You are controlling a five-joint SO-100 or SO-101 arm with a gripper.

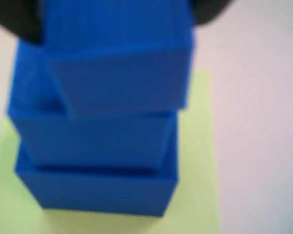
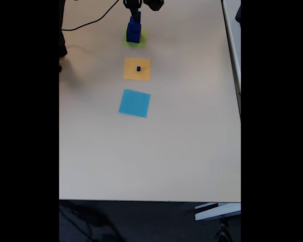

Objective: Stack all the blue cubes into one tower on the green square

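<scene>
Three blurred blue cubes (image 1: pixel 112 122), hand unclear

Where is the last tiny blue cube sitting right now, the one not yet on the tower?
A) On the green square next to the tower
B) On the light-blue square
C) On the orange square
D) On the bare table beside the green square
C: in the fixed view the tiny blue cube sits near the middle of the orange square, between the green square with the tower and the light-blue square.
</scene>
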